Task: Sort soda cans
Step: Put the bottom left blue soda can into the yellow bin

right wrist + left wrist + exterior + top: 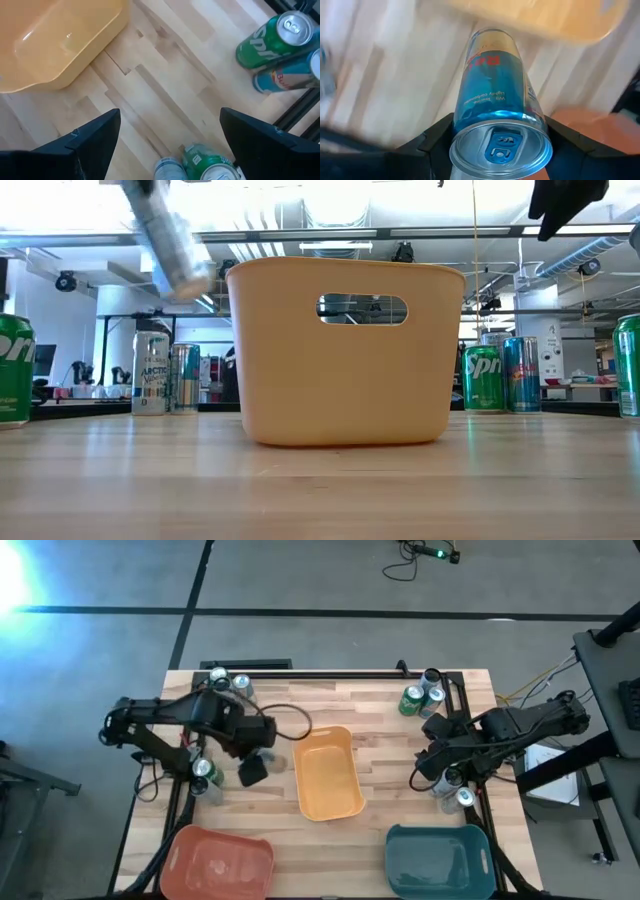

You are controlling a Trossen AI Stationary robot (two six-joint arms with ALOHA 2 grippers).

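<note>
One blue can, rigid, smooth and likely slippery, sits clamped at its top end in your left gripper, while your right gripper gapes wide.

Held blue can motion-blurred in low view; red bin, teal bin cropped by frame edge

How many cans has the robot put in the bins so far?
None that show. The orange bin, red bin and teal bin all look empty. The left gripper holds a blue can in the air beside the orange bin. The right gripper is open, above the table. Green cans and others wait at the table's corners, so nearly everything is left.
</note>
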